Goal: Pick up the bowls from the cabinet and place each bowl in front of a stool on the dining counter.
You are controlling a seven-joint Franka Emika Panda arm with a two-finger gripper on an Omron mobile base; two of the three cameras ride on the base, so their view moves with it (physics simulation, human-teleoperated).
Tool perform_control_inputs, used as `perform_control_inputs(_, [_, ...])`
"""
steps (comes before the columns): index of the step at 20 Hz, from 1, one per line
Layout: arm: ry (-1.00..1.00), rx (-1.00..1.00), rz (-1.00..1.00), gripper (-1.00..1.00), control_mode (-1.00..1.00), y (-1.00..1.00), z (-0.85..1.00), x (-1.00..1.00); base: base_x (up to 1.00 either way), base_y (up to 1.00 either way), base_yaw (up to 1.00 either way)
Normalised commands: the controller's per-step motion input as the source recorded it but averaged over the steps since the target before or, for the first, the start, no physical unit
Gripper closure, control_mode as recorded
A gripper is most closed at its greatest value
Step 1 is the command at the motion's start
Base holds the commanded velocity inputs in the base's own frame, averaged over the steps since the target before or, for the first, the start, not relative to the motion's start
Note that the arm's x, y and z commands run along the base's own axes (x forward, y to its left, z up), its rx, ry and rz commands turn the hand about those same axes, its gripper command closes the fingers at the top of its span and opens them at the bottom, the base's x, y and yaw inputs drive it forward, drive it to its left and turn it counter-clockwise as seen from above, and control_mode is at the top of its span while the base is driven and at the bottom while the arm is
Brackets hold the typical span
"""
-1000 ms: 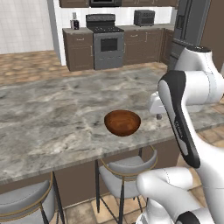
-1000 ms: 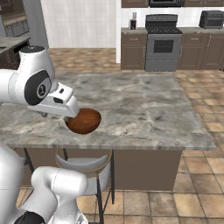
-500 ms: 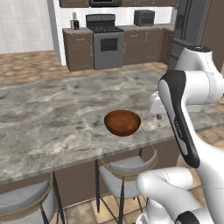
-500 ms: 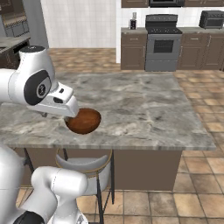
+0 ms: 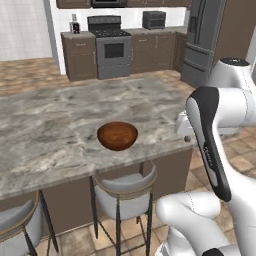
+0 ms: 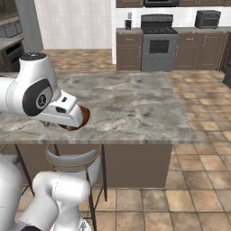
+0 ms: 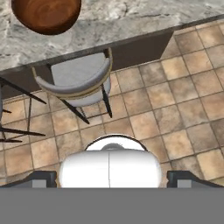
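A glossy reddish-brown bowl [image 5: 117, 135] stands upright on the marbled dining counter [image 5: 55, 125], near its front edge and just behind a grey stool [image 5: 122, 192]. My gripper [image 7: 112, 178] hangs off the counter's front edge to the right of the bowl, aimed down at the stool [image 7: 74, 78] and the tiled floor. Its fingertips [image 7: 41, 177] stand wide apart, open, with nothing between them. The bowl [image 7: 46, 15] sits at the hand view's top left. In the right base view my white hand [image 6: 63, 113] covers most of the bowl [image 6: 84, 118]. The cabinet is out of view.
A second stool [image 5: 15, 225] stands at the counter's left. The counter ends at a corner on the right [image 6: 180, 135]. Beyond the counter are a stove [image 5: 107, 45], brown drawer cabinets [image 5: 77, 55] and a dark fridge [image 5: 202, 40]. Open tiled floor [image 6: 198, 180] lies to the right.
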Motion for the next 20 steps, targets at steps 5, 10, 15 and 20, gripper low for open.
perform_control_inputs(5, [0.0,0.0,0.0,-1.0,1.0,0.0,0.0,0.0,-0.25,-0.98,0.04])
perform_control_inputs(10, [0.0,0.0,0.0,-1.0,1.0,0.0,0.0,0.0,-0.14,-1.0,0.11])
perform_control_inputs(15, [0.0,0.0,0.0,-1.0,1.0,0.0,0.0,0.0,0.01,-1.0,0.04])
perform_control_inputs(20, [0.0,0.0,0.0,-1.0,1.0,0.0,0.0,0.0,0.0,-1.0,0.01])
